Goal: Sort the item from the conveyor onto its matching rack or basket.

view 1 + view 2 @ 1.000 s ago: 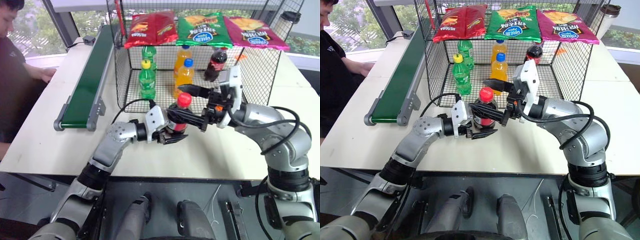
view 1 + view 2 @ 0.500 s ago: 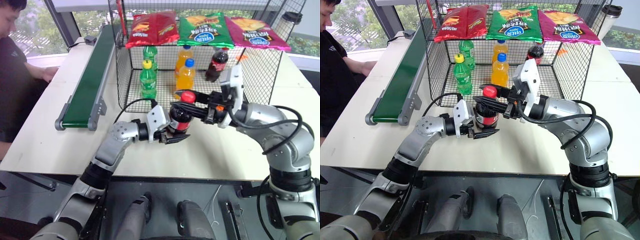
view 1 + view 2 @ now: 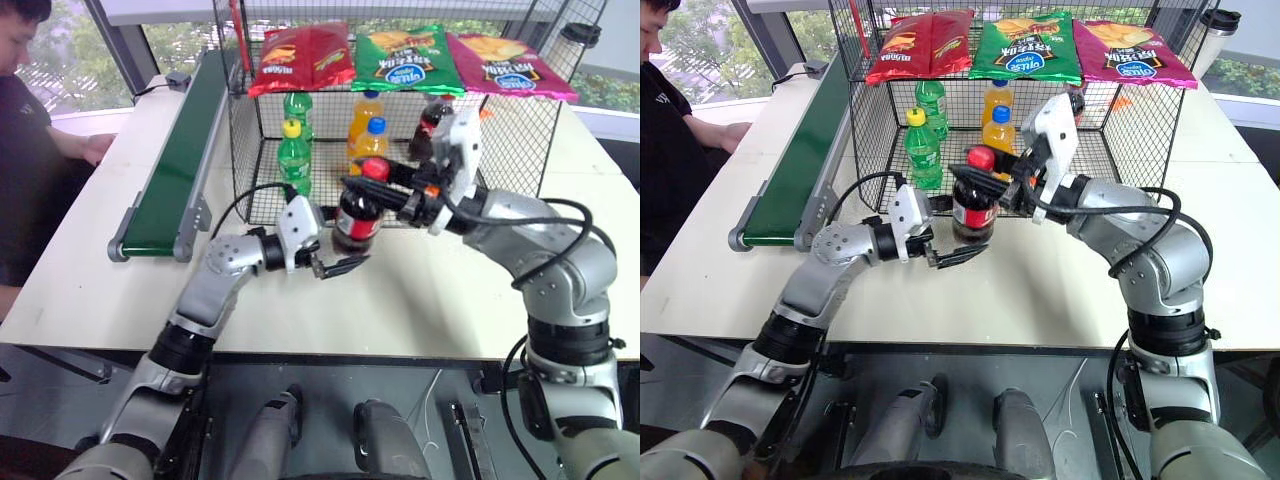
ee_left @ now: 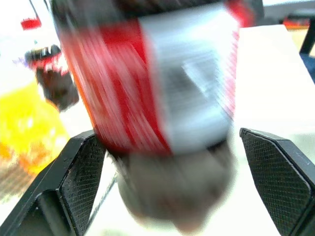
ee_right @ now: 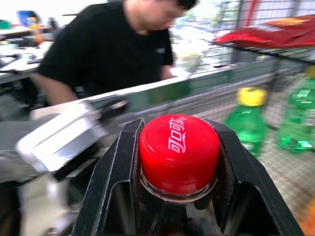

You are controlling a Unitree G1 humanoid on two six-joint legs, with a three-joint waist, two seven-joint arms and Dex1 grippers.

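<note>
One cola bottle (image 3: 358,212) hangs from right gripper (image 3: 352,176).

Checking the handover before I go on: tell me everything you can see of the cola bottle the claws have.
The cola bottle is small clear plastic with dark liquid, a red cap and a red-and-white label. It stands nearly upright, just in front of the wire cage. The right claw is shut around its neck under the cap; the left claw is open, its fingers off the bottle's sides.
</note>
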